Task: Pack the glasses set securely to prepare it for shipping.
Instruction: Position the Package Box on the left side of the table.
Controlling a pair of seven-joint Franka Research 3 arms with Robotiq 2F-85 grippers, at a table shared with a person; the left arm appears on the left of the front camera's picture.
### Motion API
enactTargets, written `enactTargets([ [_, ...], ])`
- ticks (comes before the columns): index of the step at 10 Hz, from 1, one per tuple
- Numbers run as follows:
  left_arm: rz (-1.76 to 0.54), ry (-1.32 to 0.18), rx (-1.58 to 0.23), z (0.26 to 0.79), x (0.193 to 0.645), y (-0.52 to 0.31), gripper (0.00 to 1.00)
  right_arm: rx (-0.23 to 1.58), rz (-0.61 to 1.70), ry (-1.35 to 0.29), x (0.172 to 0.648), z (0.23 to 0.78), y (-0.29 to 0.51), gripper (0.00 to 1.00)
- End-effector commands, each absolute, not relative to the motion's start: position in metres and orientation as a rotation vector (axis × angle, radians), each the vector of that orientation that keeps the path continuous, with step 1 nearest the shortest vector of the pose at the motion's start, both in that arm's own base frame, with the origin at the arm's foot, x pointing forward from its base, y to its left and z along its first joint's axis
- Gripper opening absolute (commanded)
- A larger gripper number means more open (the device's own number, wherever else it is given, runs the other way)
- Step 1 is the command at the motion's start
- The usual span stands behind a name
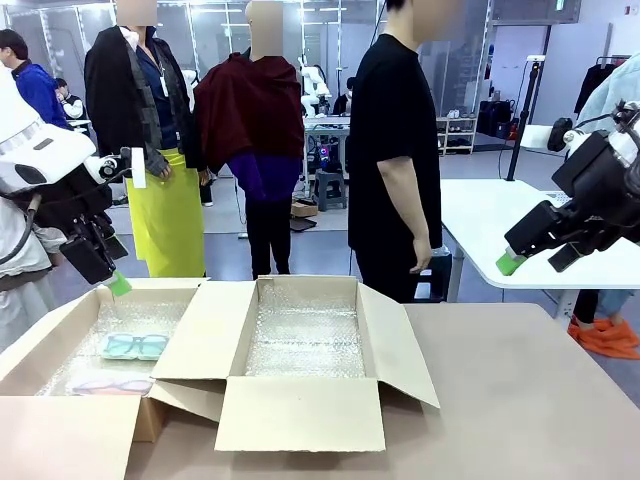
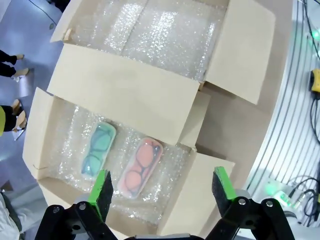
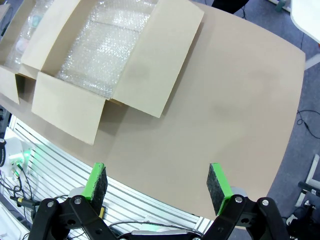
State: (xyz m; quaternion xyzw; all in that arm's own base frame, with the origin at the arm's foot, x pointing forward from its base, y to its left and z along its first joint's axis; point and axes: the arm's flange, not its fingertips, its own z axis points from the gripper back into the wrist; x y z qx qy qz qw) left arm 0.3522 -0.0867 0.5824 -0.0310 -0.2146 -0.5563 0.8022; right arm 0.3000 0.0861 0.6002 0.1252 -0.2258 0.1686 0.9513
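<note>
While the left gripper (image 2: pixel 162 187) hangs spread wide and empty above the left box (image 2: pixel 35 135), the mint-green case (image 2: pixel 98 148) and pink case (image 2: pixel 140 166) lie side by side on its bubble wrap — light, stiff, slick plastic, probably best pinched across the narrow sides — right gripper (image 3: pixel 159 184) likewise agape over bare table (image 3: pixel 240 100)

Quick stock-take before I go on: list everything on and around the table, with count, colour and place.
Cardboard boxes: 2, brown, bubble-wrap lined, flaps open, side by side; left box, middle box.
Green glasses case: 1, clear with mint-green frames, inside left box.
Pink glasses case: 1, clear with pink frames, beside the green one, same box.
Table: 1, tan, under the boxes.
People: at least 3, one in a black shirt, far side.
Left gripper: open, above left box.
Right gripper: open, above bare table.
</note>
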Motion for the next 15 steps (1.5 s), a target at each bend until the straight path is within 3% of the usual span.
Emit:
enactTargets([
  [1,-1.19,-0.467,-0.04,0.5841,0.3508,-0.0857,1.0,0.252,0.354,-0.47,0.3005,0.6009,0.0868,1.0],
  [15,-1.19,-0.467,-0.04,0.5841,0.3508,-0.0857,1.0,0.252,0.354,-0.47,0.3005,0.6009,0.0868,1.0],
])
